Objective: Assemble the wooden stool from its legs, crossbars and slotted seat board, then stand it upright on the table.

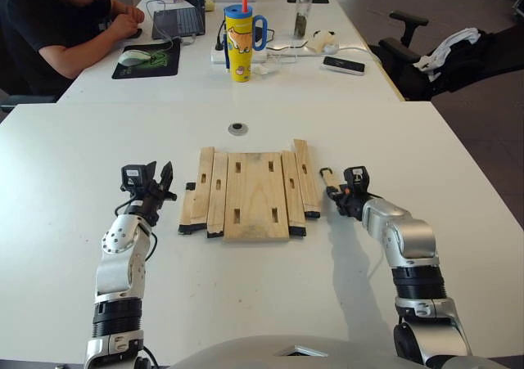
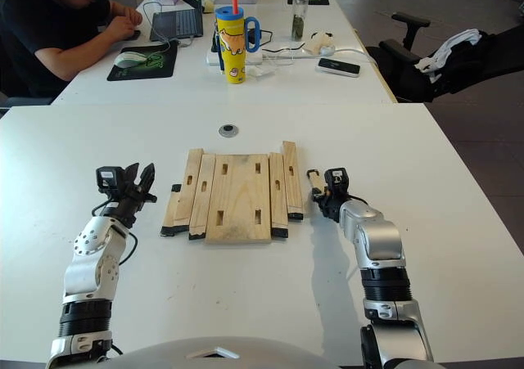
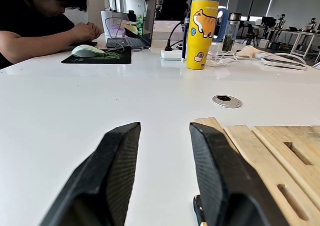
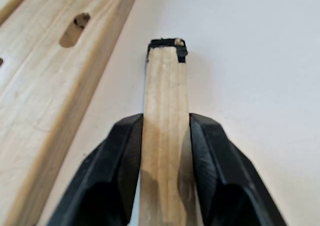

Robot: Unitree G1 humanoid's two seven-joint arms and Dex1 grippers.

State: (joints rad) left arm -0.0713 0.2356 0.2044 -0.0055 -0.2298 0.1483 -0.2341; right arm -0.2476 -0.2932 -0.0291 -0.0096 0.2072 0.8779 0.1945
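Wooden parts here all look like plain pale timber, so the guess is they're light, stiff and not fragile, though the smooth faces could slide a bit between hard gripper fingers. The slotted seat board (image 1: 255, 195) lies flat on the white counter (image 1: 82, 181) in the middle of the frame. The left pair of bars (image 1: 205, 191) sits snug against one long edge and the right pair of bars (image 1: 300, 181) against the other, with the black-capped ends toward the bottom of the frame. The right gripper (image 1: 337, 199) sits just right of that stack, clamped on a thin wooden stick (image 4: 164, 100), probably a crossbar. Its fingers pinch the stick's two narrow sides, and the black-capped far end pokes out ahead, beside the nearest bar but apart from it. How much stick runs back behind the fingers is hidden, and a hold near one end would likely let it lever around. The left gripper (image 3: 165, 136) is at the lower left of the frame, just left of the bars, low over the counter, fingers spread with nothing between them. The board looks too wide to pinch across, so an edge is probably the place to grab it.
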